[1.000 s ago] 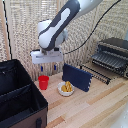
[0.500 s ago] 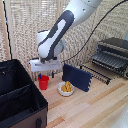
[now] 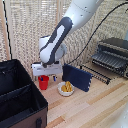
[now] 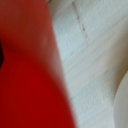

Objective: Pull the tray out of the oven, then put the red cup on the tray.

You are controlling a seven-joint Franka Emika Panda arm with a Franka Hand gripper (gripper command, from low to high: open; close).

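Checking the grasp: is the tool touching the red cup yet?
Cannot tell. In the exterior view the tool sits right over the red cup, hiding any gap; the wrist view shows the cup only as a red blur.

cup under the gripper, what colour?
Plain bright red cup; clearest in the exterior view.

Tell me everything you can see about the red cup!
The red cup is small, plain and bright red, with no handle, and looks like smooth plastic. It stands upright on the light wooden table, between the big black case and the white bowl. The gripper is right above it, at its rim; whether they touch is hard to tell. In the wrist view the cup fills much of the picture as a red blur.
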